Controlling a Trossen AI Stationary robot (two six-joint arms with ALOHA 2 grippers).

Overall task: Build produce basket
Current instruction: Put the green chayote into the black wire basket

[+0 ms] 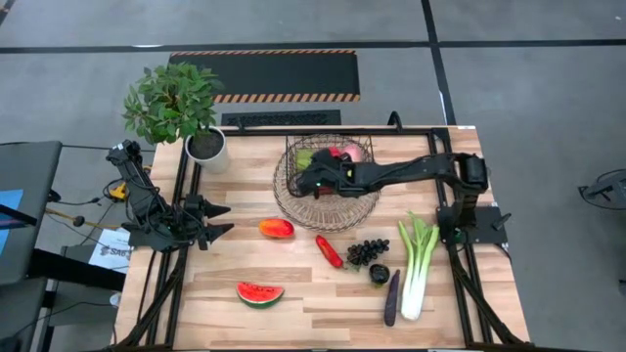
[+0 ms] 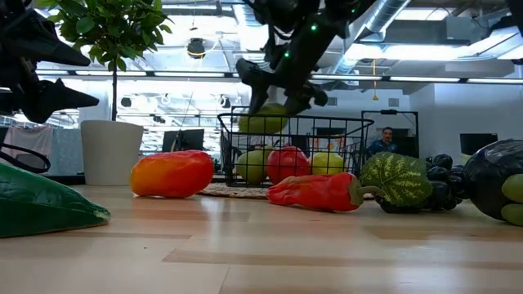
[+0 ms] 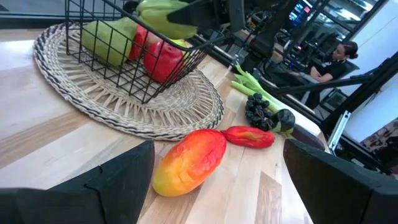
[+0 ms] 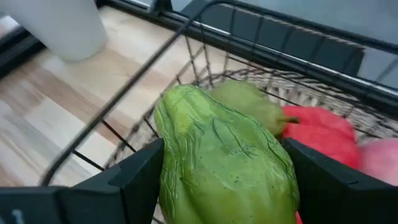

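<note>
The dark wire basket [image 1: 333, 147] stands on a round woven tray [image 1: 293, 200] at the table's far middle. It holds a green pear [image 2: 255, 166], a red apple [image 2: 288, 163] and more fruit. My right gripper [image 1: 311, 181] is shut on a wrinkled green pear [image 4: 224, 162] over the basket's near left corner. On the table lie a mango [image 1: 277, 228], chili [image 1: 329, 251], grapes [image 1: 367, 251], watermelon slice [image 1: 259, 293], eggplant [image 1: 391, 298] and leek [image 1: 419, 264]. My left gripper [image 1: 220, 221] waits open at the left edge, facing the mango [image 3: 189, 162]. My right gripper pinches the green pear by its two opposite sides [image 4: 171, 155], one finger [image 4: 134, 183] on each. The fingers slant down from the table's right side. The pear [image 2: 263, 122] hangs clear of the table, level with the basket's rim [image 2: 294, 120].
A leafy plant in a white pot [image 1: 207, 149] stands at the far left corner. A dark round fruit [image 1: 380, 275] lies by the grapes. Bare wood shows along the near edge and between the mango and the left arm.
</note>
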